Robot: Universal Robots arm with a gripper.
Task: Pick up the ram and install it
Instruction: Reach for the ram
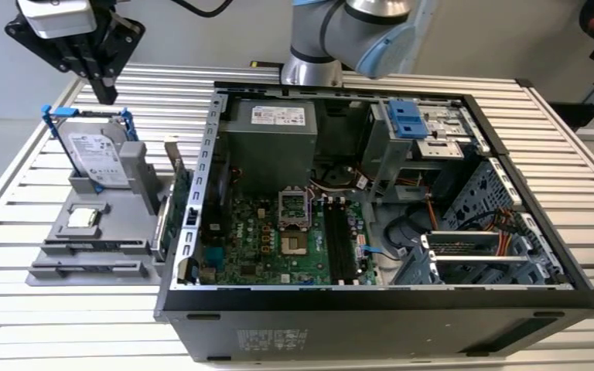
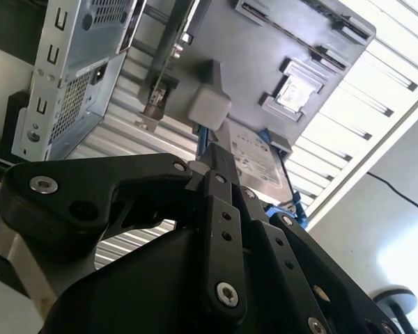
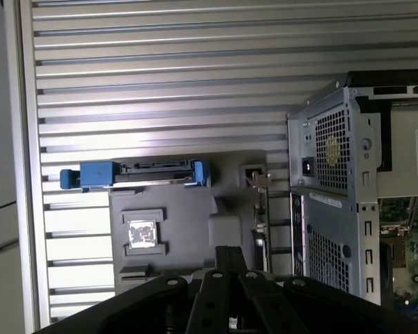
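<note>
My gripper (image 1: 105, 96) hangs above the back left of the table, over the grey parts holder (image 1: 90, 236), with its fingers pressed together and nothing between them. In both wrist views the black fingers (image 2: 216, 170) (image 3: 230, 256) point toward the holder (image 3: 188, 216). A thin board stands on edge along the holder's right side (image 1: 160, 228); it is the green expansion card. The black memory slots (image 1: 336, 239) lie on the motherboard inside the open computer case (image 1: 380, 297), well to the exterior view's right of the gripper.
On the holder stand a silver hard drive in a blue frame (image 1: 99, 154), a small square chip (image 1: 83, 218) and a green expansion card with a metal bracket (image 1: 180, 197). The arm's base (image 1: 312, 69) is behind the case. The slatted metal table (image 1: 70, 309) surrounds everything.
</note>
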